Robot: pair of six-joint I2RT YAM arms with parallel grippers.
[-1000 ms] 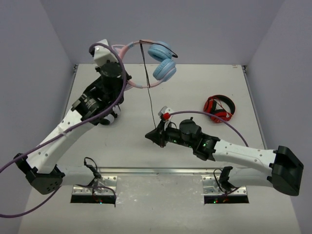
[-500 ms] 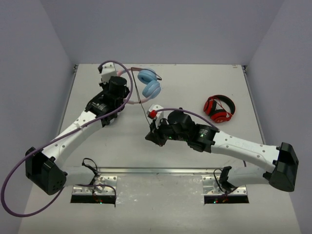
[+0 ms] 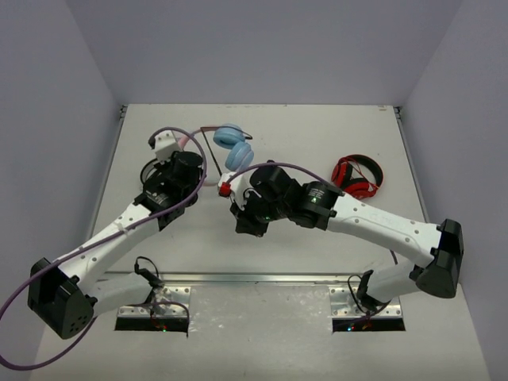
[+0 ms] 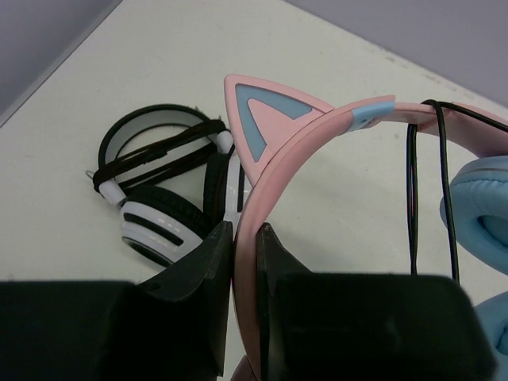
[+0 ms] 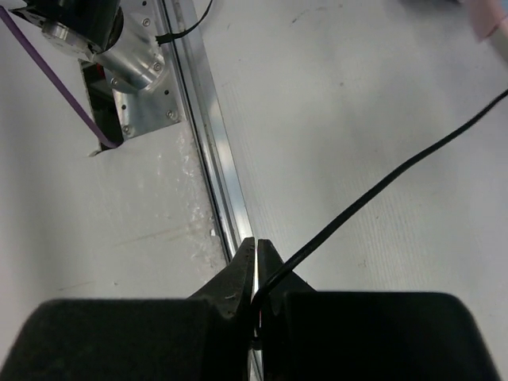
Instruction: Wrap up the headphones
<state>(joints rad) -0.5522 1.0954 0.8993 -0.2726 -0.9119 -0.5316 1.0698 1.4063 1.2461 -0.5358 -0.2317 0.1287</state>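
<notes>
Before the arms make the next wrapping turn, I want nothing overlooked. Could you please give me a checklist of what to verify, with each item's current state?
1. Grip of left hand on pink band: ok, shut on it.
2. Grip of right hand on black cable: ok, shut on it.
3. Cable strands lying over the band beside the blue ear cup: ok.
4. The white-and-black headphones apart from the cable: ok.
5. The red headphones apart from the cable: ok.
6. Cable's free end: cannot tell, not visible.
</notes>
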